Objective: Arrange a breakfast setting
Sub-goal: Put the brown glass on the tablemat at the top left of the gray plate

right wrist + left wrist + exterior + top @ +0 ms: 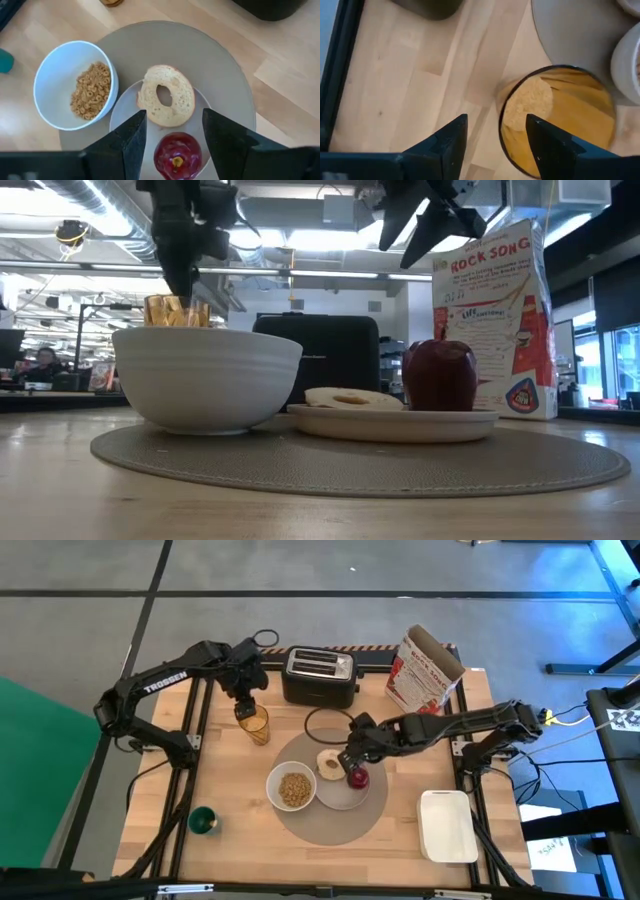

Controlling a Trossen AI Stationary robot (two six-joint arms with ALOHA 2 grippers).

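Note:
A round grey placemat (325,825) lies mid-table. On it stand a white bowl (55,70) of cereal rings and a white plate (123,114). The plate carries a bagel (166,95) lying flat and a red apple (177,155) standing stem up. My right gripper (173,112) hangs open well above the apple and bagel (420,225). An amber tumbler (570,115) stands on the wood, off the mat's far-left edge. My left gripper (496,120) points down over it, open. One finger stands over the tumbler's inside and one outside its wall, with no touch showing.
A black toaster (320,677) and a cereal box (425,670) stand along the far edge. A white rectangular tray (447,825) lies at the near right and a small green cup (203,821) at the near left. Bare wood lies between the cup and the mat.

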